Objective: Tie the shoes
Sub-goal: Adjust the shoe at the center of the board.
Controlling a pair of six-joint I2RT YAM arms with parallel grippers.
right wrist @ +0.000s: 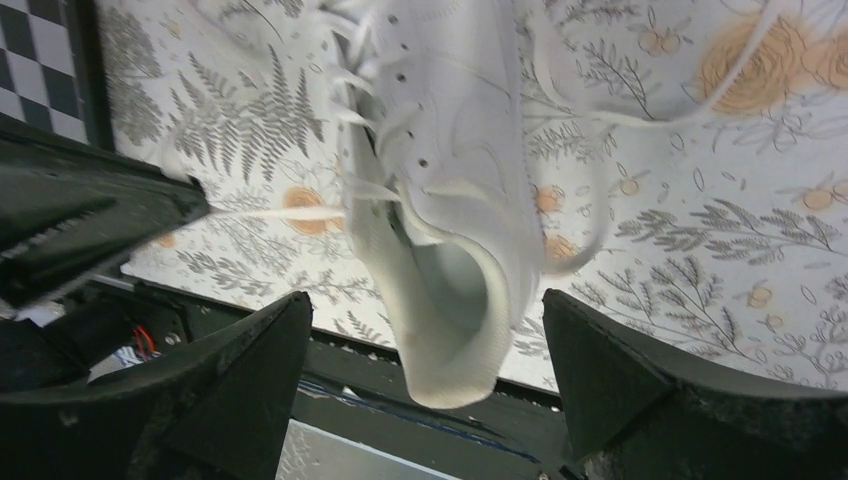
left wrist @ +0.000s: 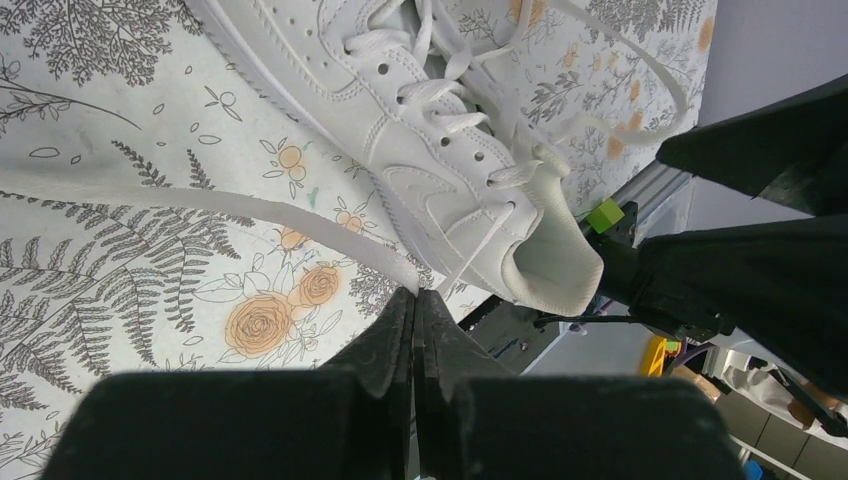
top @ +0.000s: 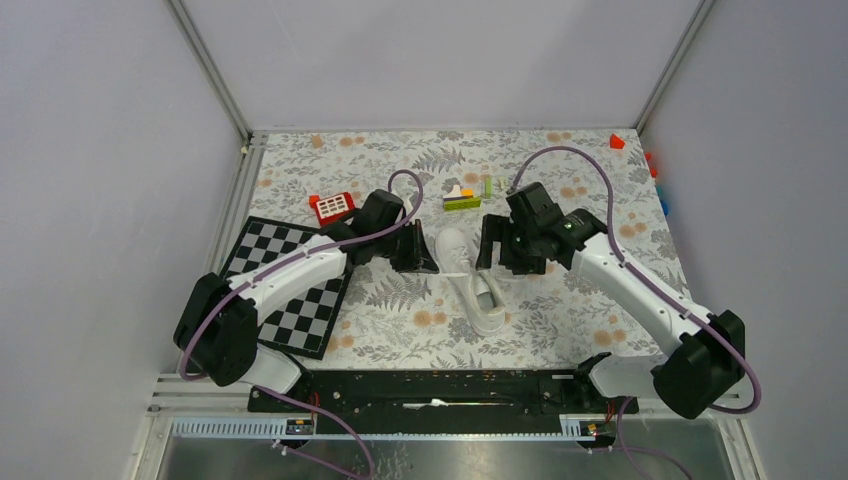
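The white sneaker (top: 472, 283) lies on the flowered mat between both arms, its laces loose. In the left wrist view the shoe (left wrist: 440, 170) lies just beyond my left gripper (left wrist: 415, 292), which is shut on a white lace (left wrist: 250, 210) stretched across the mat. My left gripper (top: 428, 262) sits at the shoe's left side. My right gripper (top: 487, 260) is at the shoe's right side, open and empty. In the right wrist view the shoe's heel opening (right wrist: 450, 300) lies between the spread jaws of my right gripper (right wrist: 425, 300). A loose lace (right wrist: 590, 200) loops on the mat.
A checkerboard (top: 290, 290) lies under the left arm. A red toy (top: 332, 206) and green and yellow blocks (top: 462, 198) lie behind the shoe. A red block (top: 617, 141) sits at the far right corner. The black base rail (top: 440, 390) runs along the near edge.
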